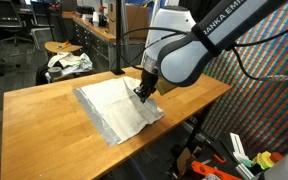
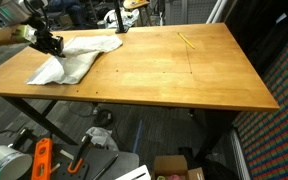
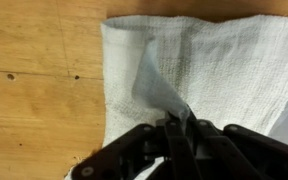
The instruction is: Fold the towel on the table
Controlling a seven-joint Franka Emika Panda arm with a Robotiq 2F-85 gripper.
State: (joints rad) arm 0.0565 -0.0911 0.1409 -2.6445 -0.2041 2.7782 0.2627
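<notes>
The gripper (image 3: 174, 122) was clenched on a pinched-up ridge of the towel (image 1: 112, 108), which lay rumpled near one end of the tabletop (image 2: 184, 75). The fold looked barely begun: the grasped part was not yet carried across and laid flat over the rest.

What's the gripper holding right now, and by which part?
The towel: the gripper is shut on a pinched-up fold of its white part, raised slightly off the table.
</notes>
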